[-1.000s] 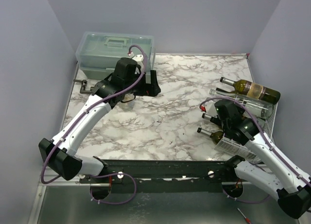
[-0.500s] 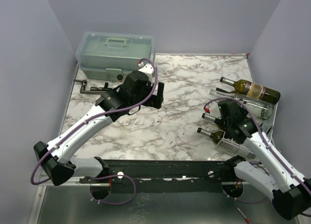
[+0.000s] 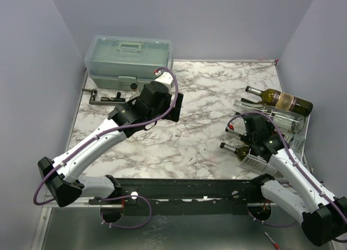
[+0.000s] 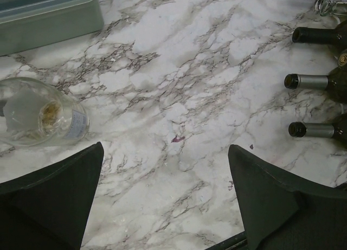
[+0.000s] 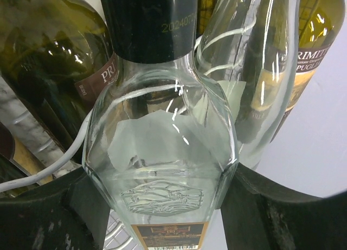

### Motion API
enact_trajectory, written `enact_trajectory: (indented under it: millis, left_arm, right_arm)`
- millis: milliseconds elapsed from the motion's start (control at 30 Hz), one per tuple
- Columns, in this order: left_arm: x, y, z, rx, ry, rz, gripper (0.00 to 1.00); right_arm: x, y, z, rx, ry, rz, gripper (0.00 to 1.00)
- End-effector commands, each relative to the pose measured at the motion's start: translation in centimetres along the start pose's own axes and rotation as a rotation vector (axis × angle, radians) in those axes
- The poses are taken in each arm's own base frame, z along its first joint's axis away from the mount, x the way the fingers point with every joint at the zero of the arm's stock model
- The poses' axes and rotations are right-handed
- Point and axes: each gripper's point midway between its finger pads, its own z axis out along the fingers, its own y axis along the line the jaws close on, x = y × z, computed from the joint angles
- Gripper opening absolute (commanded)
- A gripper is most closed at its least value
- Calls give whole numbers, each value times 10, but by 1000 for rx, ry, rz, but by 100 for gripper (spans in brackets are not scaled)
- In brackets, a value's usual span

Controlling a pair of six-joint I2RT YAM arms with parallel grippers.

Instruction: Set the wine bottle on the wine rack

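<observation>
A white wire wine rack (image 3: 262, 164) stands at the table's right edge with several bottles lying on it. My right gripper (image 3: 251, 132) is over the rack, shut on a clear wine bottle with a black cap (image 5: 162, 125). Its fingers (image 5: 49, 217) press on both sides of the bottle's shoulder, and its black neck (image 3: 232, 129) sticks out to the left. Rack wire (image 5: 54, 164) shows beside it. My left gripper (image 3: 176, 105) is open and empty above mid-table (image 4: 165, 147). Another clear bottle (image 4: 40, 117) lies on the marble near the toolbox, and its base shows in the left wrist view.
A translucent grey-green toolbox (image 3: 129, 57) stands at the back left (image 4: 49, 17). A dark green bottle (image 3: 279, 100) and a clear bottle (image 3: 271, 117) lie across the rack's top. Dark bottle necks (image 4: 309, 81) point towards the table's middle. Walls close in on the left, back and right.
My left arm has turned and shifted slightly, with its gripper open. My right gripper has shifted slightly over the rack, still on the clear bottle.
</observation>
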Motion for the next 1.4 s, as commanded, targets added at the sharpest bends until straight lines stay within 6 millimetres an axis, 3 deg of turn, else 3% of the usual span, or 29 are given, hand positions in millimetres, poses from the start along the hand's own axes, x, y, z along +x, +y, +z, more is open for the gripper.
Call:
enact_trajectory:
  millis: [0,67,100,300,333,467,667,1033,1367]
  left_arm:
    - [-5,6,-6,-35,-28,21,99]
    - [-4,7,-5,-42,-27,27,99]
    - [-4,7,-5,-44,-25,28,99]
    - [-2,7,-2,-52,-19,35,99]
    - [-2,7,-1,-53,-17,36,99]
    - [1,10,2,-68,-10,40,99]
    - [4,12,8,-56,2,25,99]
    - [7,19,27,9,35,-70,99]
    - [-3,-12,29,260,10,-118,99]
  right_arm:
    - [11,11,4,-43,45,-173,5]
    - [13,15,4,-59,52,-186,31]
    - [14,16,4,-61,51,-189,36]
    - [19,32,4,-124,50,-231,36]
    - [20,35,4,-136,47,-241,37]
    - [19,43,2,-163,27,-229,60]
    - [19,57,-3,-210,-10,-234,74]
    - [14,72,-11,-216,-91,-233,83]
    - [-1,66,-25,-184,-204,-220,100]
